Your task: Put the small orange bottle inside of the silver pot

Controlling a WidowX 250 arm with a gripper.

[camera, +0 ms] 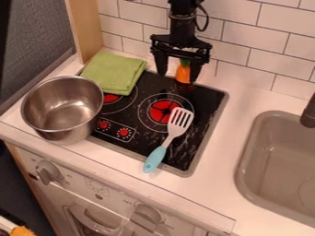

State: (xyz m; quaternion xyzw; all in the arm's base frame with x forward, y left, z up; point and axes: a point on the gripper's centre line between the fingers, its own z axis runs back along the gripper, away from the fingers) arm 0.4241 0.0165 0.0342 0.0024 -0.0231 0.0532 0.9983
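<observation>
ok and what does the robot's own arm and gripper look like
The robot arm is black, narrow above and boxier toward its end, with a thin black cable looping out beside it. The black two-finger gripper has a wide, angular crosspiece with two straight, blocky black fingers hanging from it.

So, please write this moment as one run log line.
black gripper: open | small orange bottle, green top: seen between fingers | silver metal pot: bottle not inside
</observation>
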